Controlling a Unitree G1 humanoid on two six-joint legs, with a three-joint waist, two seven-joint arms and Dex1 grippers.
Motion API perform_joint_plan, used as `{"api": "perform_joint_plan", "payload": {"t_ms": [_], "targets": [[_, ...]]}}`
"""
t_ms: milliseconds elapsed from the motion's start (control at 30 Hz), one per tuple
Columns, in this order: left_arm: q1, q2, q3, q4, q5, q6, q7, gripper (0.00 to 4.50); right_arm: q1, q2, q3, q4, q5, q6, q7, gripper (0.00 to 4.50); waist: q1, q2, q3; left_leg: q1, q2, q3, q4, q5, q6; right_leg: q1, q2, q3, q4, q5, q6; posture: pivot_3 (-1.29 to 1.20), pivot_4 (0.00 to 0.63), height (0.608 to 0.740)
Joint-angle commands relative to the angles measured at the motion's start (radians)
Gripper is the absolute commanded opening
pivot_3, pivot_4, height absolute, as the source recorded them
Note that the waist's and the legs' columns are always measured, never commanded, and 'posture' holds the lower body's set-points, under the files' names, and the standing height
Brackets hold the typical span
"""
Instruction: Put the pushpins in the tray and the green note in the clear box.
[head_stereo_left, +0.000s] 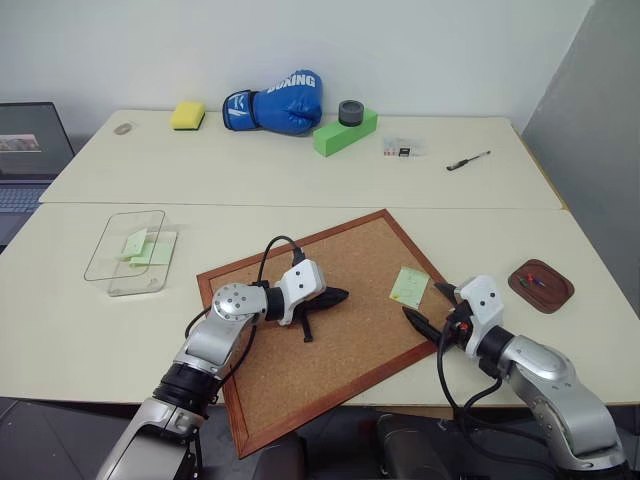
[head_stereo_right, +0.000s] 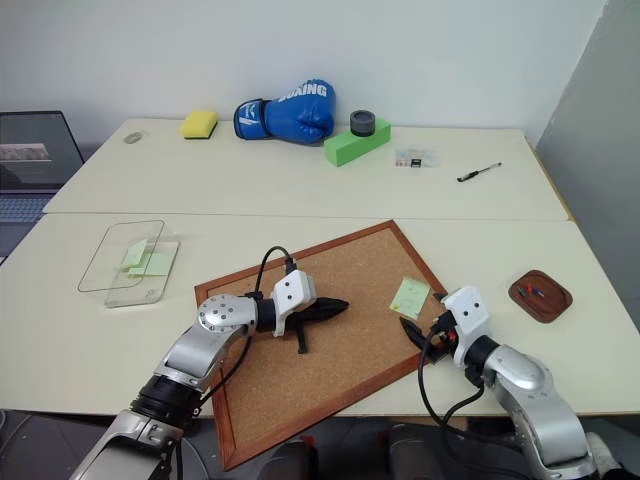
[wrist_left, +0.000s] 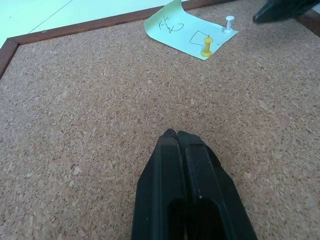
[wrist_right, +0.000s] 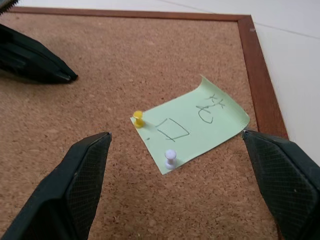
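The pale green note lies on the corkboard near its right corner, with one edge curling up. Two pushpins stand in it, a yellow one and a white one. My right gripper hovers open just before the note, a finger on either side. My left gripper is shut with nothing in it, low over the middle of the board and pointing toward the note. To the right, the reddish-brown tray holds small pins. On the left, the clear box has green notes in it.
The wood-framed corkboard sits askew at the table's front edge. On the far table are a blue boxing glove, a green foam block, a yellow sponge, a small clear case and a pen. A laptop sits far left.
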Motion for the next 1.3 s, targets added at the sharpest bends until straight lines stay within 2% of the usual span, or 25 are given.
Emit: {"api": "perform_joint_plan", "payload": {"t_ms": [33,400,733,1300], "targets": [[0.024,0.014,-0.027,0.052,0.049,0.025,0.007,0.0,-0.008,0.0,0.001,0.007,-0.011,-0.042,0.007,3.98,0.0,0.0,0.0,0.0,0.0,0.0,0.0,0.0,0.0,0.0,0.0,0.0,0.0,0.0,0.0,0.0,0.15,0.74],[0.024,0.018,-0.024,0.051,0.048,0.024,0.004,0.0,0.009,-0.004,0.004,0.024,-0.014,-0.057,0.02,1.73,0.0,0.0,0.0,0.0,0.0,0.0,0.0,0.0,0.0,0.0,0.0,0.0,0.0,0.0,0.0,0.0,0.15,0.74],[0.018,0.019,-0.025,0.062,0.052,0.022,0.004,0.0,0.001,-0.009,0.001,0.015,-0.012,-0.055,0.033,0.02,0.0,0.0,0.0,0.0,0.0,0.0,0.0,0.0,0.0,0.0,0.0,0.0,0.0,0.0,0.0,0.0,0.15,0.74],[0.015,0.027,-0.04,0.086,0.075,-0.01,0.007,0.0,0.027,0.016,-0.011,-0.135,0.027,-0.097,0.033,0.02,0.002,0.0,0.0,-0.002,0.0,-0.001,0.0,0.0,0.0,-0.001,0.0,-0.001,0.0,0.0,0.0,0.0,0.15,0.74]]}}
